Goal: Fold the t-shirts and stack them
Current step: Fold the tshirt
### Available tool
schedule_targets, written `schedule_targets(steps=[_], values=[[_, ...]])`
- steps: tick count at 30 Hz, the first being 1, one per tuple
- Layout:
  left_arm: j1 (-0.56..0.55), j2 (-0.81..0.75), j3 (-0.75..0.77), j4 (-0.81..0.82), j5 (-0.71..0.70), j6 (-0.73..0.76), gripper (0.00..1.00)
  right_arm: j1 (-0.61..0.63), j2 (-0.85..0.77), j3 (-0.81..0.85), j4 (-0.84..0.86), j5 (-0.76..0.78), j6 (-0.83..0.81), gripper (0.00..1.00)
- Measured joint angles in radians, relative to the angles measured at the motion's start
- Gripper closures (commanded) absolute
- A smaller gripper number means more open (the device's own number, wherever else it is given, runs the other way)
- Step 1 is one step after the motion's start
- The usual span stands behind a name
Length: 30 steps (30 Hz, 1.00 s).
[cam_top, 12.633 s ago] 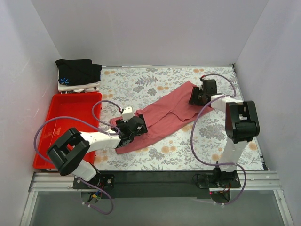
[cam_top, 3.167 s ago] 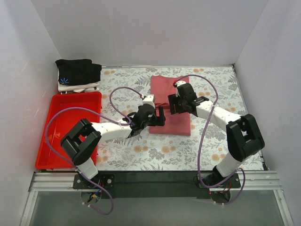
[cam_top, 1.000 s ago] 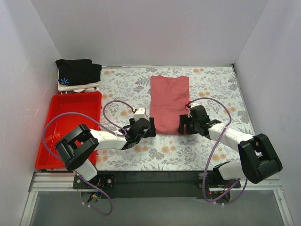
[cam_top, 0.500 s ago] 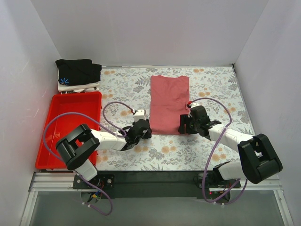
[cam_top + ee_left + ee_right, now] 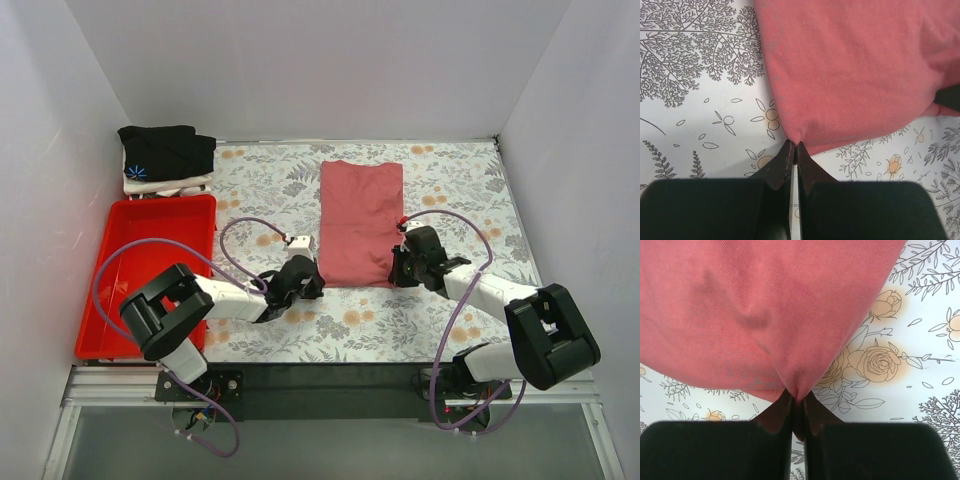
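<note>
Red shirt (image 5: 360,222) lies folded in long rectangle on floral table (image 5: 460,330), centred, toward far side. Left gripper (image 5: 794,150) clenched on shirt's near-left corner, cloth puckering into tips. Right gripper (image 5: 797,399) pinches near-right corner same way. Left jaws seemingly hold only the very edge; depth of bite unclear. Black shirt (image 5: 167,150) sits on white shirt (image 5: 172,186) in far-left corner, behind tray (image 5: 120,300).

Plain white walls (image 5: 300,70) enclose the desk (image 5: 450,330) on three sides. Its surface carries a floral print of grey leaves and orange blossoms. A black rail (image 5: 330,378) runs along its near edge. The light is even.
</note>
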State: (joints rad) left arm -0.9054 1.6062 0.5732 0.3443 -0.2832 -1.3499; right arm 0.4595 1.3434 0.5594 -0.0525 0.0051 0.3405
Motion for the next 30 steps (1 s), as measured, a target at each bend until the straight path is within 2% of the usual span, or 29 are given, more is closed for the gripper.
schedule_targets(steps=[5, 12, 22, 30], values=[[0.000, -0.039, -0.023, -0.021, 0.027, 0.016, 1.00, 0.001, -0.022, 0.001, -0.052, -0.035, -0.017, 0.99], [-0.004, -0.210, -0.051, -0.172, 0.100, 0.019, 1.00, 0.054, -0.114, 0.020, -0.267, -0.088, -0.061, 0.99], [-0.011, -0.423, -0.128, -0.344, 0.296, 0.022, 1.00, 0.170, -0.170, 0.089, -0.526, -0.169, -0.076, 0.99], [-0.050, -0.561, -0.137, -0.447, 0.463, -0.024, 1.00, 0.206, -0.184, 0.136, -0.734, -0.288, -0.117, 0.99]])
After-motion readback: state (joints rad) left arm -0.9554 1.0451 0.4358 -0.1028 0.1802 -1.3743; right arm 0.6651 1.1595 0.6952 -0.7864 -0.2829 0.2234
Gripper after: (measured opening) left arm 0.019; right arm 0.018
